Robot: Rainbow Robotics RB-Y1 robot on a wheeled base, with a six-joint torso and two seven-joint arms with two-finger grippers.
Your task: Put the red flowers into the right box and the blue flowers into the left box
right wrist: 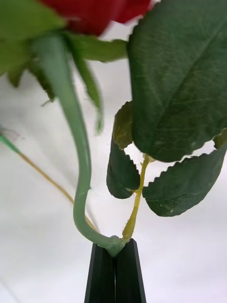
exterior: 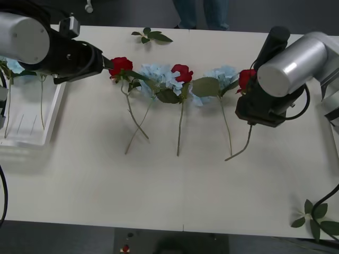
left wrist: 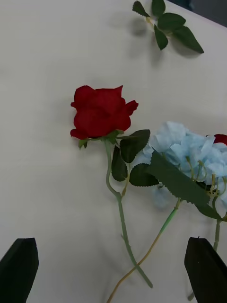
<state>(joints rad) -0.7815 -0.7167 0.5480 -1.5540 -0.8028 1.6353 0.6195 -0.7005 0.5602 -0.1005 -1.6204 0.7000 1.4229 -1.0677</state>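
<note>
Right gripper (right wrist: pixel 115 253) clenches the artificial red rose (exterior: pixel 246 79) by its thin green stem for lifting; left gripper (left wrist: pixel 113 270), fingers spread, hovers above the leftmost red rose (left wrist: pixel 101 112).

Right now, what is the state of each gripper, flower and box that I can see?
right gripper: shut on the rightmost red rose's stem.
left gripper: open, above the leftmost red rose.
middle red rose: lying on the table.
two blue flowers: lying on the table between the roses.
left box: holds blue flowers.
</note>
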